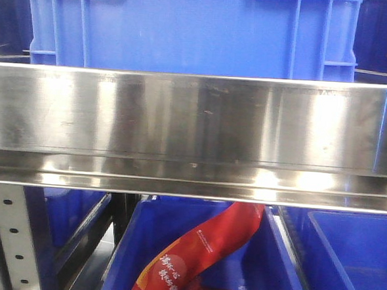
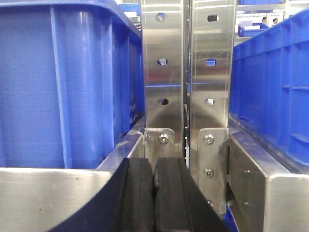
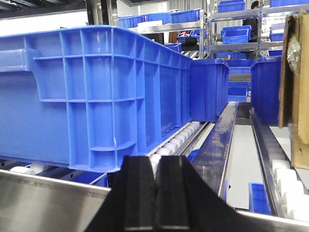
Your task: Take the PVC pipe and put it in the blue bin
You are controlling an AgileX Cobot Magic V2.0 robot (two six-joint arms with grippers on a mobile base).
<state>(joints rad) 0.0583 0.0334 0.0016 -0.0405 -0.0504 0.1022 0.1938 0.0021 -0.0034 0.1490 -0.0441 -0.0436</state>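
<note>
No PVC pipe shows in any view. A large blue bin (image 1: 187, 29) stands on the shelf above a steel rail (image 1: 194, 135); the same kind of blue bin (image 3: 96, 92) fills the left of the right wrist view. My left gripper (image 2: 154, 169) is shut with nothing between its black fingers, facing two steel uprights (image 2: 186, 72) between two blue bins (image 2: 63, 82). My right gripper (image 3: 156, 166) is also shut and empty, just behind a steel rail (image 3: 43, 203) in front of the bin on white rollers (image 3: 178, 137).
Below the rail sits a lower blue bin (image 1: 271, 268) holding a red packet (image 1: 200, 250). Another blue bin (image 2: 270, 87) stands right of the uprights. Further bins (image 3: 208, 89) line the roller track, and a cardboard box (image 3: 294, 87) stands at the far right.
</note>
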